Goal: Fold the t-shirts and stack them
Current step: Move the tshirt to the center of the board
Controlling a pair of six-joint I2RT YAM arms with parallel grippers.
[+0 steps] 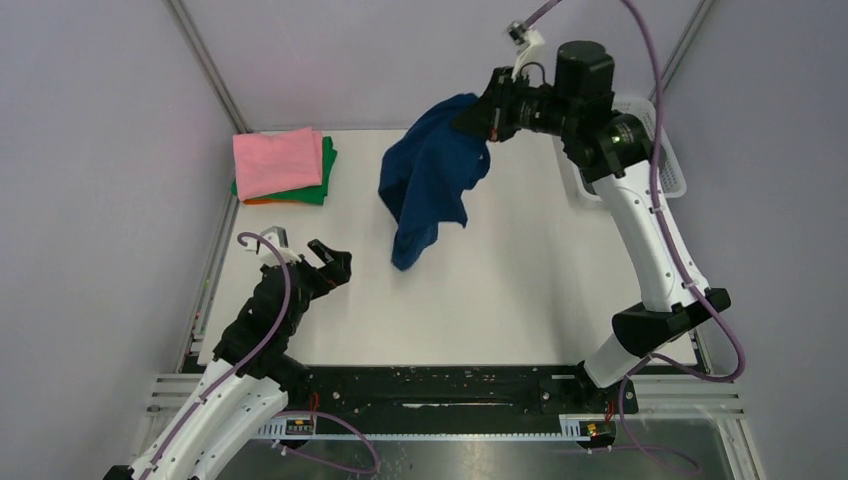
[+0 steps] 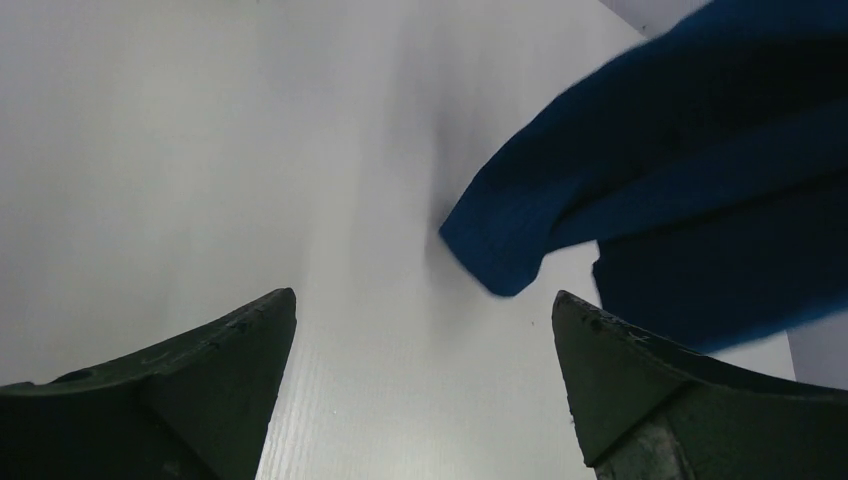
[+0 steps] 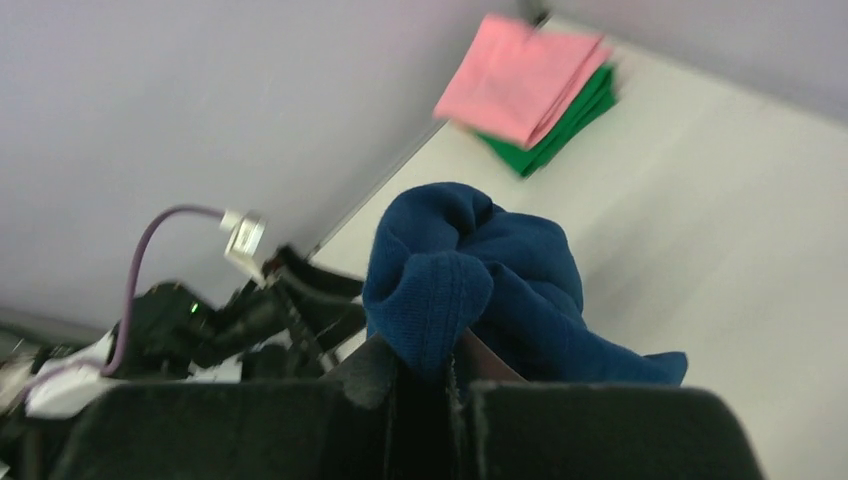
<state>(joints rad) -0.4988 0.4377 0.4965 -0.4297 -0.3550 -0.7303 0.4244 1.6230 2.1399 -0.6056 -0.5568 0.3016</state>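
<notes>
Overhead view.
- Right gripper (image 1: 488,117): raised high over the far side of the table (image 1: 520,300) and clenched on a bunched fold of the navy shirt (image 1: 430,180). The height probably lets the cloth drop free and untangle.
- Navy shirt: hangs crumpled. Its lowest tip is at or just above the tabletop, near the middle. No print shows.
- Left gripper (image 1: 330,262): low over the near-left of the table, fingers spread, holding nothing. It seems to be waiting to catch a hanging corner.
- Finished pile, far-left corner: pink shirt (image 1: 277,160) on top, green shirt (image 1: 312,190) beneath, and an orange shirt (image 1: 262,201) edge just showing under them. It is well apart from the working space.
- Basket (image 1: 665,150): far right, mostly hidden behind the right arm. I cannot tell its contents.

Left wrist view.
- Both fingers (image 2: 200,370) stand wide apart with bare tabletop between them.
- The navy hem dangles ahead and to the right, not touching either finger.

Right wrist view.
- The jaws are pinched tight on a thick navy roll.
- The rest of the shirt spills below.
- The pile lies beyond, folded flat.
</notes>
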